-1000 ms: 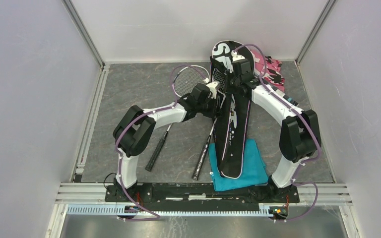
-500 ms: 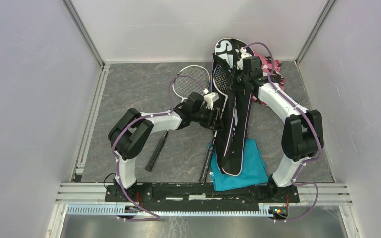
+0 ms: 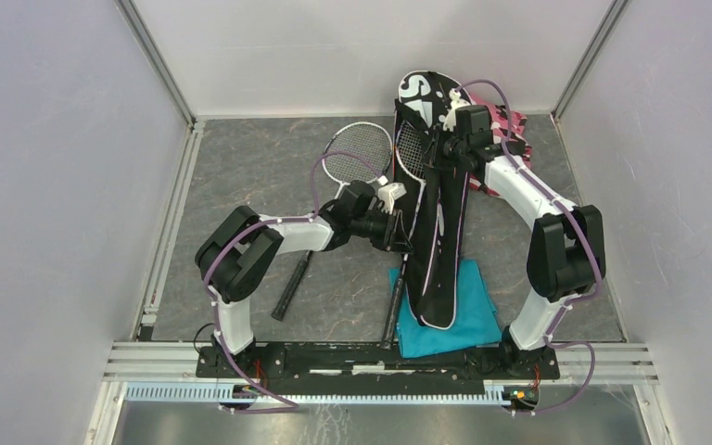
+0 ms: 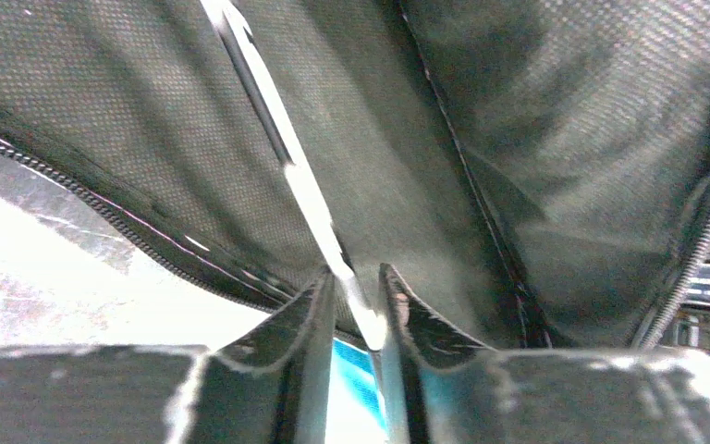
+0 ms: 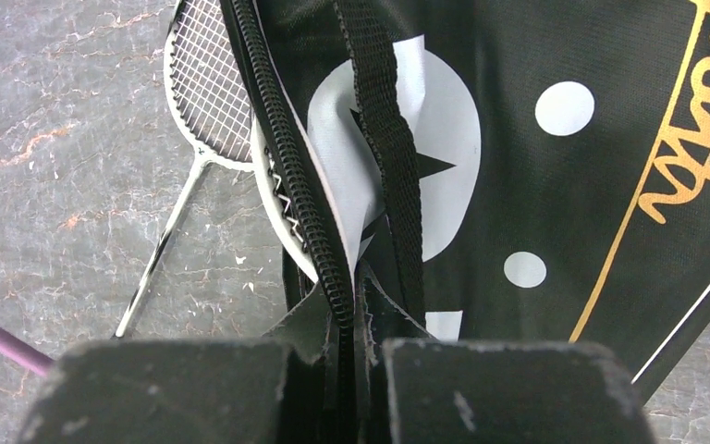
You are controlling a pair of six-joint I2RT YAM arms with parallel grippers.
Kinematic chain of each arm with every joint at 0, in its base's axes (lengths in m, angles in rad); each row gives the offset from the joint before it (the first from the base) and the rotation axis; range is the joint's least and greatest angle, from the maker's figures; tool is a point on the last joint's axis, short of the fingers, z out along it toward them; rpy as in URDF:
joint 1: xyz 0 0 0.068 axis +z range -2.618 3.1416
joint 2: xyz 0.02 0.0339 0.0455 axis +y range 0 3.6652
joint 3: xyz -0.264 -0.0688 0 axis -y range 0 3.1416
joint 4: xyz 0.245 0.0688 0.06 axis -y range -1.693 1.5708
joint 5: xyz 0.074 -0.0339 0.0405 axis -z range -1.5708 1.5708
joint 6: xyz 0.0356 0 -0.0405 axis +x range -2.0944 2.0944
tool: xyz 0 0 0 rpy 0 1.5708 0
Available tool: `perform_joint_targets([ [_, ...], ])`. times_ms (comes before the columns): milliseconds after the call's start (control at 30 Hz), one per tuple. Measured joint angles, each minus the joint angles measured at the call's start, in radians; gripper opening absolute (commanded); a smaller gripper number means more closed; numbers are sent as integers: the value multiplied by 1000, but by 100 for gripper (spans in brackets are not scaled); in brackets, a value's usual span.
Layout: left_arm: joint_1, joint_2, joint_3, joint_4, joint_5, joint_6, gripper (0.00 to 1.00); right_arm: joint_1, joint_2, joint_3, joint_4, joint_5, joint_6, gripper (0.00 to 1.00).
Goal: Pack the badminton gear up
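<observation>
Pinching the zip edge (image 5: 300,176) of the black racquet-shaped fabric bag (image 3: 438,269) with our right gripper (image 5: 347,296), we have one silver-headed racquet (image 3: 411,148) partly inside, shaft (image 4: 310,194) between the slightly parted jaws of our left gripper (image 4: 356,296); the other racquet (image 3: 357,153) lies left, unpacked.

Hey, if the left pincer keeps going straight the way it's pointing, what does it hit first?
Probably the dark inside lining of the open bag, which fills the view ahead. A racquet shaft runs between the fingers of the left pincer. Depth is unclear.
</observation>
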Motion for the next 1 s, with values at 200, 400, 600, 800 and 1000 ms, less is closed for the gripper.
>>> perform_joint_targets([
  [200, 2, 0, -3, 15, 18, -68, 2, -3, -21, -40, 24, -16, -27, 0],
  [400, 11, -1, -2, 16, 12, -154, 2, -11, -64, -82, 35, -26, -64, 0],
  [600, 15, -3, 40, 10, -15, -222, 2, -13, -89, -121, 43, -55, -69, 0],
  [800, 18, 6, 162, -33, -47, -308, 2, -24, -113, -156, 86, -85, -41, 0],
  [1000, 19, 68, 283, -93, -81, -331, 2, -37, -119, -160, 138, -93, -16, 0],
])
